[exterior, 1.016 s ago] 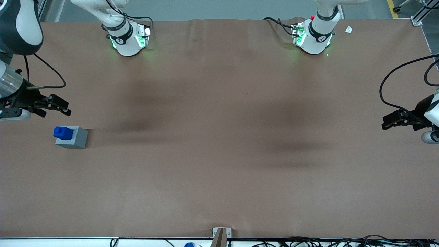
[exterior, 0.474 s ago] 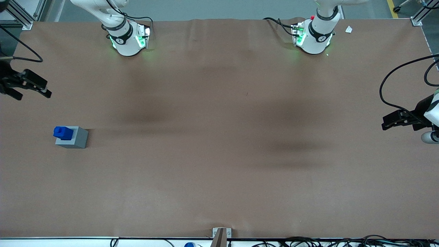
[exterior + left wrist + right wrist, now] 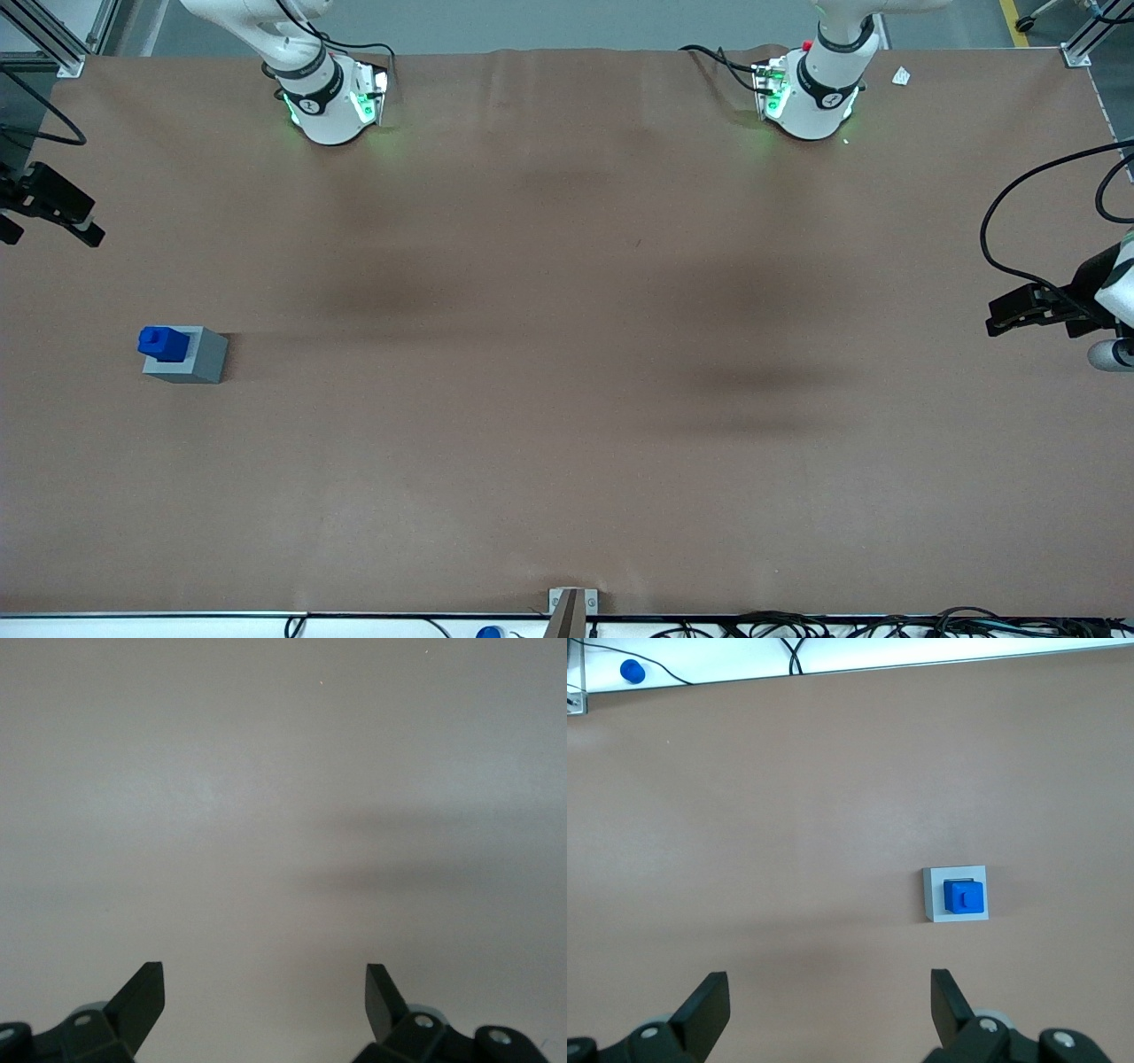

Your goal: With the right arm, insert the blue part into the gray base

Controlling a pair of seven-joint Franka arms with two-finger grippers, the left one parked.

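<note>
Sitting in the square recess of the gray base, the blue part stands upright with its narrower stud on top, and the pair rests on the brown table toward the working arm's end. From the wrist camera of the right arm, the gray base shows from above as a pale square with the blue part filling most of its middle. The gripper hangs at the edge of the table, farther from the front camera than the two blocks and well apart from them, touching nothing. Its two black fingers are spread wide with only bare brown tabletop between them, and they hold nothing. Near the table's edge, a small round blue thing lies on a white strip beside black cables.
</note>
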